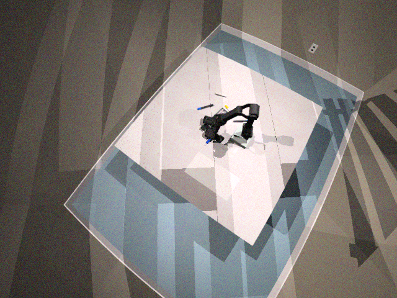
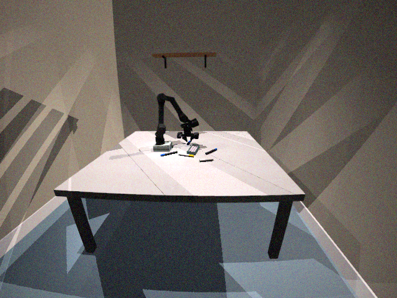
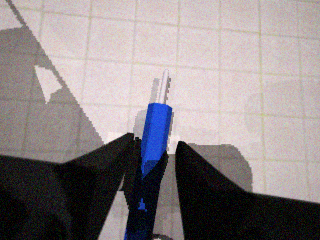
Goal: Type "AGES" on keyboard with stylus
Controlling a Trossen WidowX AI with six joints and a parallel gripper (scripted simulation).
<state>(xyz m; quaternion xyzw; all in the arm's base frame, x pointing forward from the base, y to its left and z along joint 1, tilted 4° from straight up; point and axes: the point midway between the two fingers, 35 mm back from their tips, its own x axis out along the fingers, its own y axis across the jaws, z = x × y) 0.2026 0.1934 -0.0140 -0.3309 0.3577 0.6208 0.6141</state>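
The stylus (image 1: 208,141) (image 2: 188,142) (image 3: 158,125) has a blue body and a thin silver tip that points up in the wrist view. It appears to lie on the desk. My gripper (image 2: 187,140) (image 3: 155,142) is partly open above it, with one finger on each side. In the wrist view a gap shows between the stylus and each fingertip. In the top view the arm hides the fingertips. The keyboard (image 2: 193,148) is a small grey slab with pale pinkish keys. In the exterior view it lies just in front of the gripper; the arm partly covers it in the top view.
A dark pen with a blue end (image 1: 205,107) (image 2: 211,151), a grey pen (image 1: 220,95) (image 2: 206,159), a yellow-ended pen (image 2: 191,156) and another blue-ended pen (image 2: 169,154) lie around the keyboard. The arm's pale base (image 2: 162,147) stands left of the keyboard in the exterior view.
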